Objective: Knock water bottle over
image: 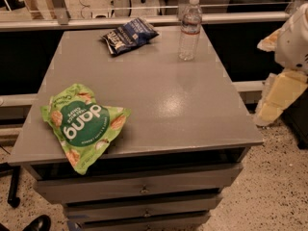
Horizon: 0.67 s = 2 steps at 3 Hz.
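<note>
The water bottle (190, 29) is clear ribbed plastic with a white cap and a narrow label band. It stands upright near the far right corner of the grey cabinet top (159, 95). My gripper (274, 97) shows as pale yellow parts below the white arm (294, 40) at the right edge of the view. It hangs beside the cabinet's right side, off the top, well to the right of the bottle and nearer the camera. It touches nothing.
A dark blue chip bag (129, 35) lies at the far edge, left of the bottle. A green snack bag (82, 124) lies at the near left, overhanging the front edge. Drawers (144, 189) sit below the top. A rail (144, 20) runs behind.
</note>
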Motion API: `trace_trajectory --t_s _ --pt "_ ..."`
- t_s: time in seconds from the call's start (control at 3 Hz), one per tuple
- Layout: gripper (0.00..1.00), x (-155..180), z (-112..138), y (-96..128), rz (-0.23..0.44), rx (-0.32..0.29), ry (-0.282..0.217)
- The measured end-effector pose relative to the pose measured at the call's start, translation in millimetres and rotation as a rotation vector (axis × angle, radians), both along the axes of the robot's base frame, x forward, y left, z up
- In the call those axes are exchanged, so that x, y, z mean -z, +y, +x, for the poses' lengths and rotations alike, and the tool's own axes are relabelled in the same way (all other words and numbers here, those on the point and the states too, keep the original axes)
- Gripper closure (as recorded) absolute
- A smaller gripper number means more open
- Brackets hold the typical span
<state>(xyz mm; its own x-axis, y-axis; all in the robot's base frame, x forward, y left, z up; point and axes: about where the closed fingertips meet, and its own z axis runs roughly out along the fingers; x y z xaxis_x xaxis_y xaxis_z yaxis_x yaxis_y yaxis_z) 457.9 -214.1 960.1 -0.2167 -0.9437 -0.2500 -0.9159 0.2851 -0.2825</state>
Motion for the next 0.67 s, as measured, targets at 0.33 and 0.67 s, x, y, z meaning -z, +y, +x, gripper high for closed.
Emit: trace_trajectory --t_s 0.33,0.67 --pt "0.0 40.1 33.7 7.6 0.044 0.024 -0.05" --pt "0.0 71.7 88.5 18.2 0.157 0.077 -0.117"
